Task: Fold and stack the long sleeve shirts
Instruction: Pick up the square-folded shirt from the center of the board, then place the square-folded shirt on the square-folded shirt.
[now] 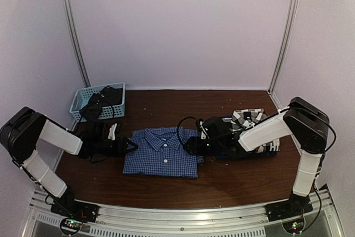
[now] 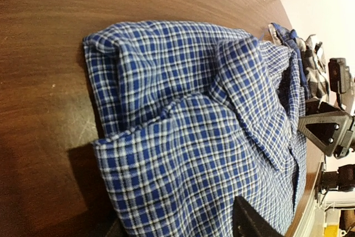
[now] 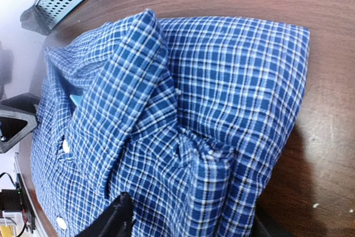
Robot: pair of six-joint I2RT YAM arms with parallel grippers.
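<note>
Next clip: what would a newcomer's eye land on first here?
The folded blue checked shirt at the centre of the table draws the eye, with the left end effector and right end effector at its opposite side edges. A black-and-white plaid shirt lies just right of it, and a light blue basket holding dark cloth sits far left.

The blue check shirt (image 1: 163,151) was soft woven cloth, matt and creased. The table (image 1: 166,104) was dark wood grain with a slight sheen. At ten o'clock, the basket (image 1: 77,104) was perforated light-blue plastic. At six o'clock, the rail (image 1: 183,213) was pale ribbed metal.
</note>
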